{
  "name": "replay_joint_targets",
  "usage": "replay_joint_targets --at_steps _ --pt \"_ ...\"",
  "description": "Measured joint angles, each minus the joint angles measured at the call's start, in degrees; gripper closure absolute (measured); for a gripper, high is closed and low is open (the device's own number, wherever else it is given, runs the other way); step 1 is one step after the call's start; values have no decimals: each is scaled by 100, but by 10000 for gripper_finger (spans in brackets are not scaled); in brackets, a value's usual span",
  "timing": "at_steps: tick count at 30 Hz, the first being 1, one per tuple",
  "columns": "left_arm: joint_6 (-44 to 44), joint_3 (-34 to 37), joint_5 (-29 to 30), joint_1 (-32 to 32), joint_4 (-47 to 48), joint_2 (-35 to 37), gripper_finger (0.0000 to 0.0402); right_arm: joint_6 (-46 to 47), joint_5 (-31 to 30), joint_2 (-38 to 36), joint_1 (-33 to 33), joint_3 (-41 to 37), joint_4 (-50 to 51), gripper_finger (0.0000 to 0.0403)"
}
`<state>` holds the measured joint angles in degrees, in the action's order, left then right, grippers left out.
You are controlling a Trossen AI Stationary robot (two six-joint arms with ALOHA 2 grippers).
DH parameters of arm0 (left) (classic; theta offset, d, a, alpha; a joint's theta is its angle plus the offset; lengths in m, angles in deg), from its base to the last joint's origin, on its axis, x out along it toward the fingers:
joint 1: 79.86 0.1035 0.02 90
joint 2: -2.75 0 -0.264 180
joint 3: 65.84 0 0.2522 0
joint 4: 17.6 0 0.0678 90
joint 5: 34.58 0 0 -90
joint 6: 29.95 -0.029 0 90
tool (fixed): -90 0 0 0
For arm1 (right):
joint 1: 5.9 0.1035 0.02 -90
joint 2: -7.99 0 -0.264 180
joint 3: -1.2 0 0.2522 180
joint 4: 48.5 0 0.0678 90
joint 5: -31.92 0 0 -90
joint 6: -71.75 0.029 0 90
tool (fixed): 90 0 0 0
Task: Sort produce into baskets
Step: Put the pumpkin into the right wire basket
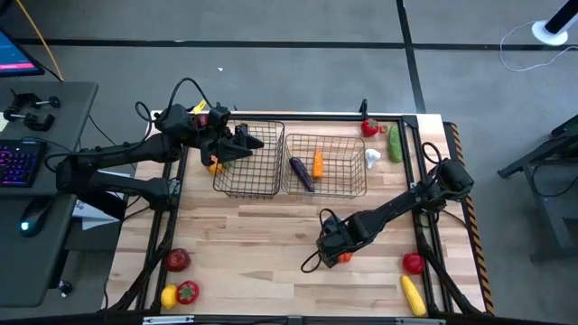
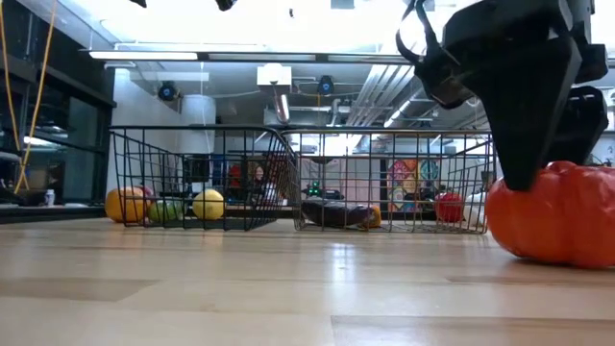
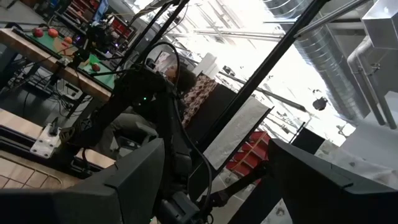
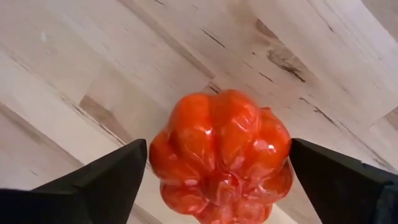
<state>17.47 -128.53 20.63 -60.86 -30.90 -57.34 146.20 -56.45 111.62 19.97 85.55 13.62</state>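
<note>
An orange-red ribbed toy fruit [image 4: 221,152] rests on the table near the front centre; it also shows in the high view [image 1: 344,258]. My right gripper [image 1: 331,250] is open and points down over it, one finger on each side. My left gripper [image 1: 247,142] is open and empty above the far left part of the narrower basket [image 1: 262,185], which holds orange, green and yellow fruits [image 2: 165,208]. The wider basket [image 1: 348,191] holds a purple eggplant [image 1: 301,173] and an orange carrot [image 1: 318,162]. My right gripper comes at the orange-red fruit from above, pointing down, with one finger [image 4: 118,171] at each of its sides [image 4: 158,149]. The fruit sits on the table. I cannot tell whether the fingers touch it.
A red fruit [image 1: 369,127], a green cucumber [image 1: 395,143] and a white garlic [image 1: 372,158] lie at the far right. A red tomato [image 1: 413,263] and a yellow piece [image 1: 413,293] lie near right. Red and yellow pieces [image 1: 177,260] lie near left.
</note>
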Motion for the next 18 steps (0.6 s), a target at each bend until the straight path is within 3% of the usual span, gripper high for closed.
replay_joint_targets --at_steps 18 --pt "39 0 2 -2 2 2 126 418 -290 156 181 9 -59 20"
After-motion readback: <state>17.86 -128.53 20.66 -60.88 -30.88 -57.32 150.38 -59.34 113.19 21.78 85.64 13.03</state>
